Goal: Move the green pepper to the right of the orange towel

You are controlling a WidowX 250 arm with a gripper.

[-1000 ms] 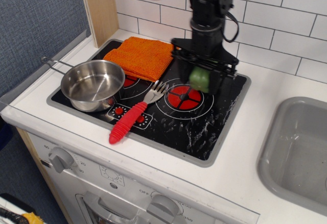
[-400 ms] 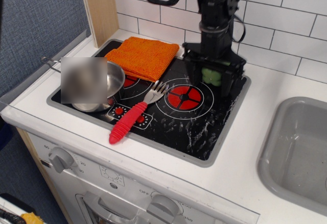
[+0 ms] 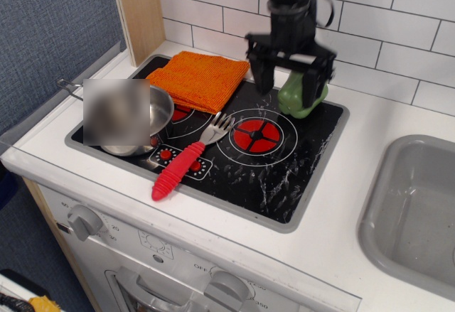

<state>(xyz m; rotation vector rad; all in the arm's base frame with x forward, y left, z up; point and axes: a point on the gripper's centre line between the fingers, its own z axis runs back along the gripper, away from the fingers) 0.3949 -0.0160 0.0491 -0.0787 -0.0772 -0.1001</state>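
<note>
Since a moment ago, the end effector (image 3: 290, 77) has released the green pepper (image 3: 298, 97), which now rests on the stovetop (image 3: 284, 166) just below it, between and slightly right of its spread fingers. Jaws stand open, gripping nothing. Off to the end effector's left lies the orange towel (image 3: 199, 79), apart from the pepper.
</note>
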